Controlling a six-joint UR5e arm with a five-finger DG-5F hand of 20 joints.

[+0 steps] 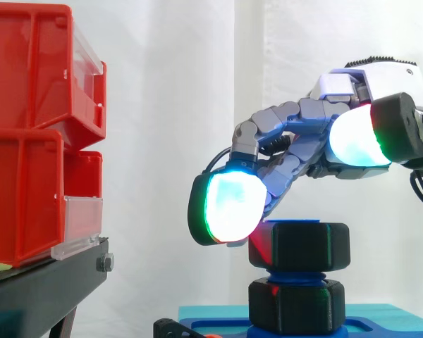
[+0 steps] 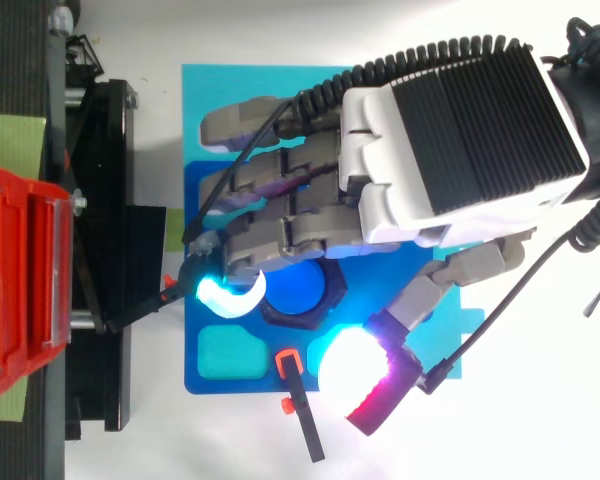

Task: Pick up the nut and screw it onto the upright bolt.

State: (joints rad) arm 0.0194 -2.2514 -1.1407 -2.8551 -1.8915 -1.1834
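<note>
A black hex nut (image 1: 307, 246) sits at the top of the upright blue bolt (image 1: 296, 276), whose blue end (image 2: 300, 288) shows inside the nut's black rim (image 2: 332, 300). A second black nut (image 1: 296, 306) sits lower on the same bolt, on the blue base plate (image 2: 220, 90). My hand (image 2: 450, 130) hovers over the bolt with its fingers bent downward. One glowing fingertip (image 1: 229, 208) rests against the upper nut's left edge. The thumb pad (image 1: 356, 137) is raised to the right, apart from the nut.
Red bins (image 1: 28, 141) are stacked on a black stand (image 1: 42, 289) to the left, close to the fingertips. A thin black bar with orange ends (image 2: 305, 420) lies at the plate's near edge, beside a teal recess (image 2: 225, 352).
</note>
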